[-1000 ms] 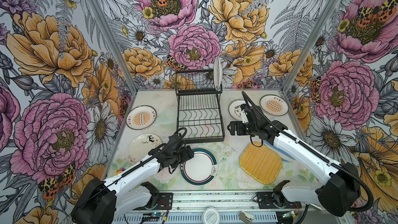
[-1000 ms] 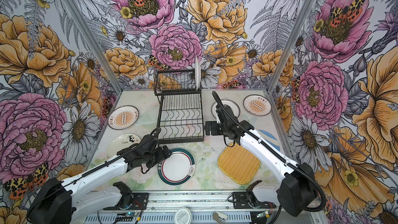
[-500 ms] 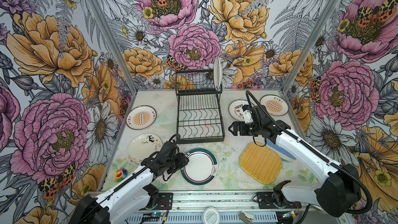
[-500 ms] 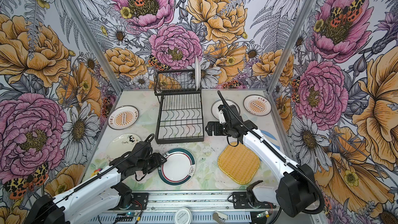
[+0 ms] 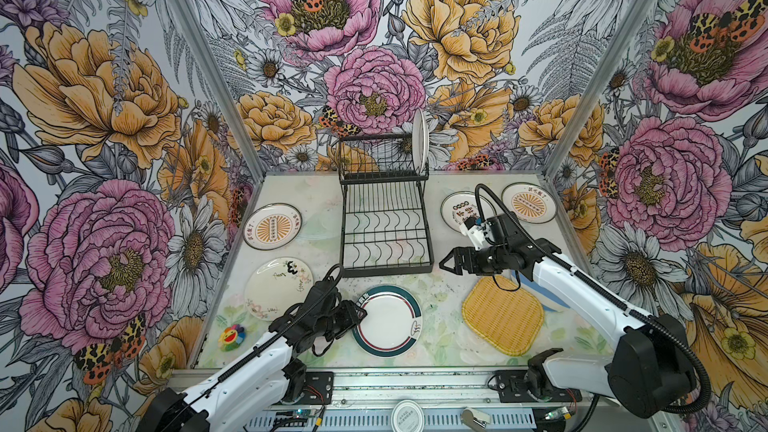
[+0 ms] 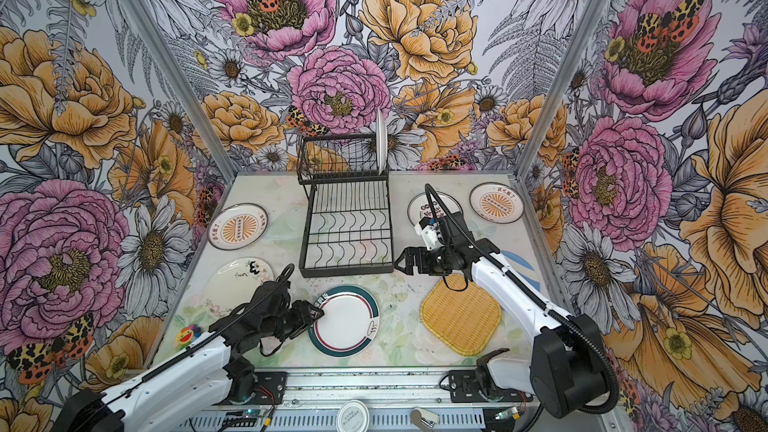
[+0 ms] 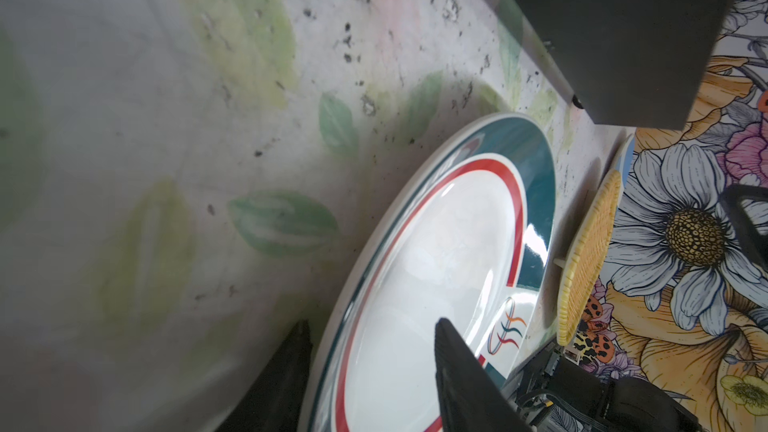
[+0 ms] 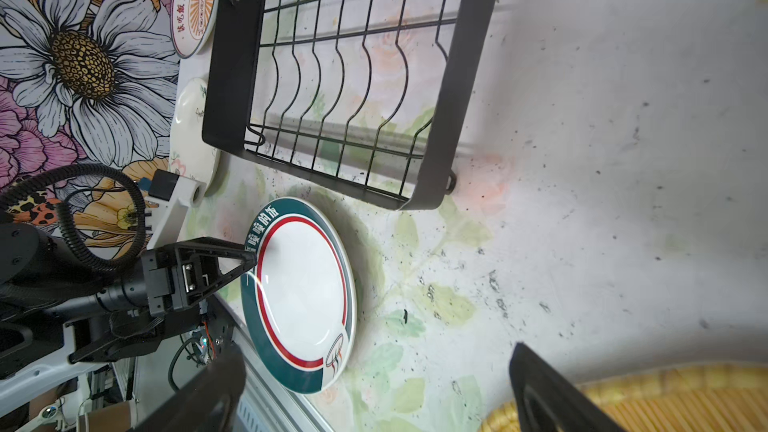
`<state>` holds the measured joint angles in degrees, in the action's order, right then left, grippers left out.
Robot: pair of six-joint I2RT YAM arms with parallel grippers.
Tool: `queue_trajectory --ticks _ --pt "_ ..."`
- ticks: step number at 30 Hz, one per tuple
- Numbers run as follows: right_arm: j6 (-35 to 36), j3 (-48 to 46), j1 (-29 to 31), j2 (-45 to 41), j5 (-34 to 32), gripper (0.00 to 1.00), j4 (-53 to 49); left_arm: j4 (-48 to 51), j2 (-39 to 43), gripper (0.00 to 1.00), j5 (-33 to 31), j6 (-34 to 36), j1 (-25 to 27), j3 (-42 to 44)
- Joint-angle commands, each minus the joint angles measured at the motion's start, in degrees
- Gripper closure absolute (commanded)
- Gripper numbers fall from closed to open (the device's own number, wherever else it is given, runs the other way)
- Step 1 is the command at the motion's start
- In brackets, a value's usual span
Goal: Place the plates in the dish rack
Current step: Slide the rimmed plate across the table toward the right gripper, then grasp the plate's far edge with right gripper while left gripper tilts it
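A round plate (image 5: 388, 322) (image 6: 345, 322) with a green and red rim lies flat at the front centre. My left gripper (image 5: 361, 312) (image 7: 370, 324) sits astride its left rim, jaws half closed with room between them, one finger low outside the edge and one over the plate (image 7: 436, 243). My right gripper (image 5: 442, 261) (image 8: 374, 353) hangs wide open and holds nothing, between the black dish rack (image 5: 384, 234) and the yellow woven plate (image 5: 503, 315). One white plate (image 5: 419, 141) stands in the rack's upper tier.
Sunburst plates (image 5: 272, 226) (image 5: 528, 203), a lettered plate (image 5: 455, 207) and a doodled white plate (image 5: 276, 284) lie flat around the rack. A blue-striped plate (image 5: 538, 295) is partly under my right arm. A small flower toy (image 5: 232, 334) sits front left, a round lid (image 5: 406, 415) on the front rail.
My left arm has sunk lower and its jaws have narrowed around the plate's left rim. The right gripper has turned and drifted slightly toward the front, still wide open.
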<state>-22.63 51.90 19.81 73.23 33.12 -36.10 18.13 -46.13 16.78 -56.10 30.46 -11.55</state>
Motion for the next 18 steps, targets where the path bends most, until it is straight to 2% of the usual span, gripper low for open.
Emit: queue_trajectory --ticks 1,5,18 --pt "1.52 0.31 -0.39 0.46 2.42 0.01 1.12 -3.95 -0.41 0.57 2.08 -0.16 -0.49 1.18" --pt "1.72 0.45 -0.56 1.0 2.65 0.01 1.2 -4.07 -1.42 0.73 1.97 0.54 -0.46 1.26" --pt "2.09 -0.55 -0.85 1.49 3.5 0.01 1.88 -6.17 -0.63 1.0 3.65 0.95 -0.32 1.53"
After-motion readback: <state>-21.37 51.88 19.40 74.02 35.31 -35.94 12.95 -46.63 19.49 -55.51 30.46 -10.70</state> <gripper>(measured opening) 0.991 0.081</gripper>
